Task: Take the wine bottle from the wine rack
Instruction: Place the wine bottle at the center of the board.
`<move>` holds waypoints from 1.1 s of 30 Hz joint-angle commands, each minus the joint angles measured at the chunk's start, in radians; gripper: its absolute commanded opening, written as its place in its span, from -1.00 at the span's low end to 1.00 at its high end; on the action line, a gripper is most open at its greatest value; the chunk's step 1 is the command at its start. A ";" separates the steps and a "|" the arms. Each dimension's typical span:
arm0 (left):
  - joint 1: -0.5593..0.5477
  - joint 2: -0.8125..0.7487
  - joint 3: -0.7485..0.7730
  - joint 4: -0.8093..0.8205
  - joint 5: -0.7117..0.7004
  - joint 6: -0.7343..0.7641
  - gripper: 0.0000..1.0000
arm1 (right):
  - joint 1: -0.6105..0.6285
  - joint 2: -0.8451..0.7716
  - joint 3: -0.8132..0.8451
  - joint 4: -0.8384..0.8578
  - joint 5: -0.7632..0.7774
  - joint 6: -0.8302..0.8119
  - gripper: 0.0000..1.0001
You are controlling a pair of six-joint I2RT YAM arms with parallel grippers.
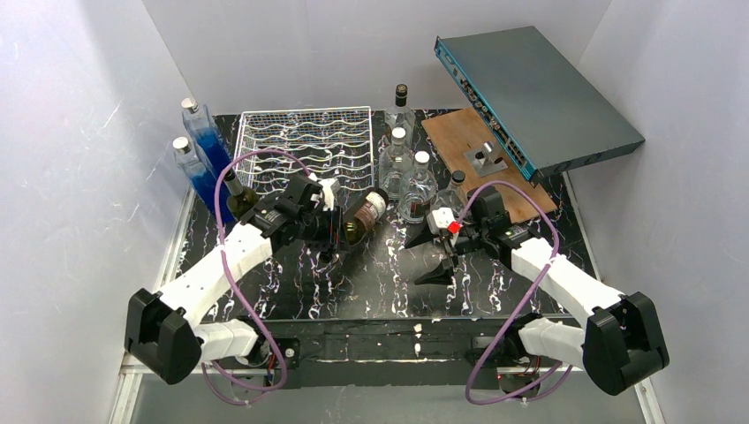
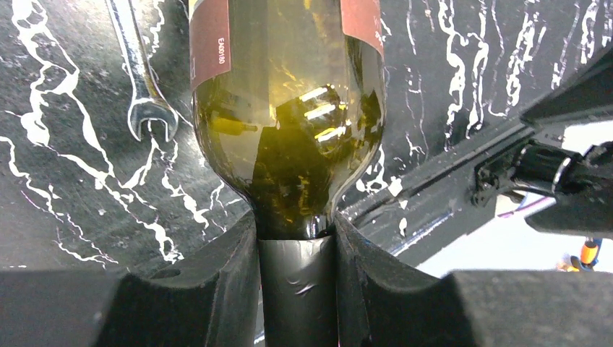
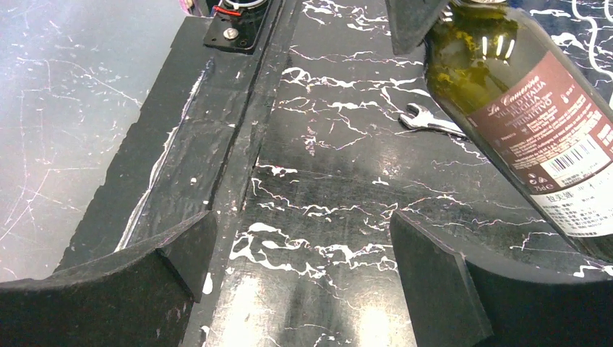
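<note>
1. Green-glass wine bottle (image 1: 360, 216), maroon label: out of the wine rack (image 1: 305, 141), tilted, just past the rack's near right corner, over the middle of the table (image 1: 380, 291).
2. Progress, by judgement: removal from the rack done; left only to set down and release. Resting on the table or clear of it: cannot tell.
3. Left gripper (image 2: 296, 289): clamped tight on the bottle's foil-wrapped neck.
4. Right gripper (image 3: 303, 267): spread wide, holding nothing, near the bottle's base, apart from it.
</note>
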 commanded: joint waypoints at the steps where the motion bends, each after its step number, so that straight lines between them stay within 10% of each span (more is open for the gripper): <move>1: -0.009 -0.091 0.012 0.018 0.084 0.006 -1.00 | -0.010 -0.018 0.025 0.008 -0.028 -0.013 0.97; 33: -0.213 -0.094 0.007 -0.011 0.171 -0.157 -1.00 | -0.031 -0.024 0.058 -0.140 -0.050 -0.163 0.97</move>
